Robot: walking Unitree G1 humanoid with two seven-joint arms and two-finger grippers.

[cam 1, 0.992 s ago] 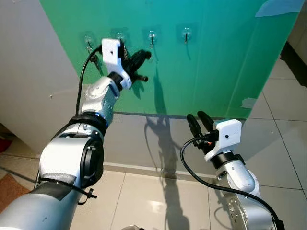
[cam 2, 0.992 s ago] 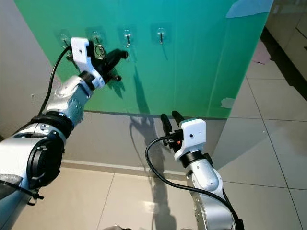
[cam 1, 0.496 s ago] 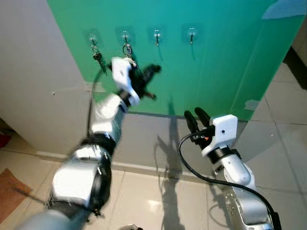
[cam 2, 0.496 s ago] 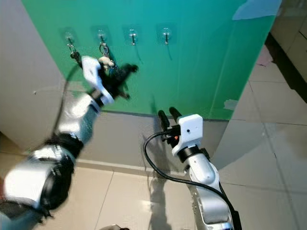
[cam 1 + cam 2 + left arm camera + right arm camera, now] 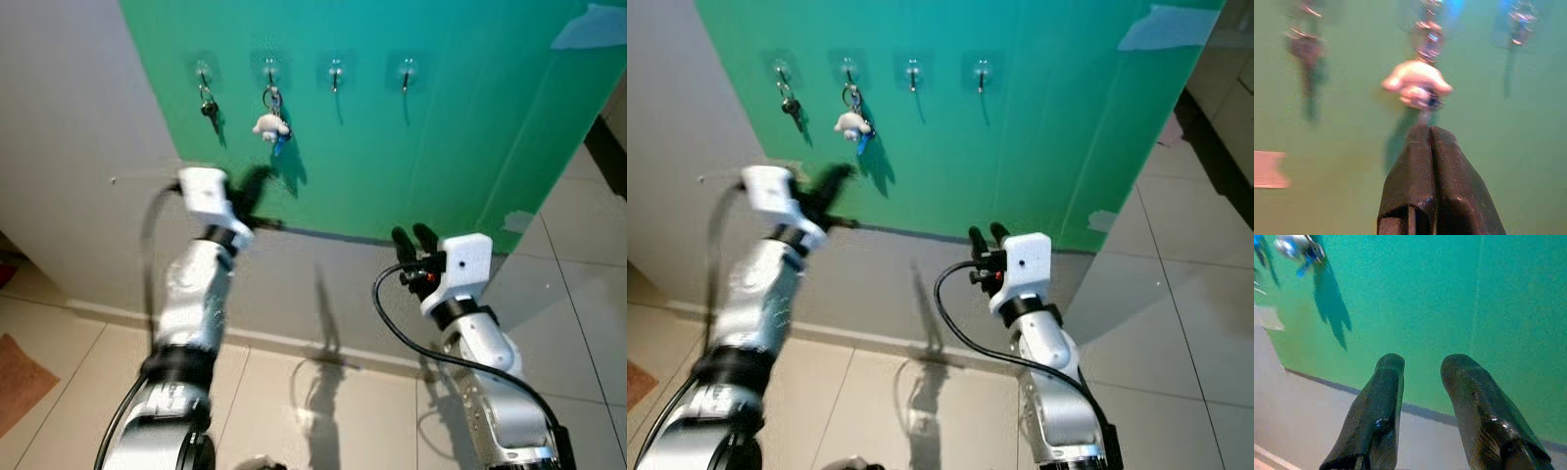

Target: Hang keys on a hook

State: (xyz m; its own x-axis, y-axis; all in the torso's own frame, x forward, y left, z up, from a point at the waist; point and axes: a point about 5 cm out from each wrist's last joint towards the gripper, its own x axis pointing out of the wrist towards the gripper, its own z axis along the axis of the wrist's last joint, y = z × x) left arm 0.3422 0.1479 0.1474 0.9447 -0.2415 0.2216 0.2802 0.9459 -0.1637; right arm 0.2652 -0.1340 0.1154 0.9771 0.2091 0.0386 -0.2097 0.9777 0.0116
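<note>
Already keys (image 5: pixel 271 119) with white charm are seen hanging from second hook (image 5: pixel 269 71) on green panel (image 5: pixel 470 108), long axis vertical. Left gripper (image 5: pixel 253 186) — fingers pressed together, empty — is placed below keys, just apart. Right gripper (image 5: pixel 415 241), fingers parted, is held idle lower right — well apart.

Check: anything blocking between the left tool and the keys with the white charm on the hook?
Nothing visible. The keys with the white charm hang on the second clear hook on the green board. The left tool is below them, fingers shut and empty, with only bare green board between.
</note>
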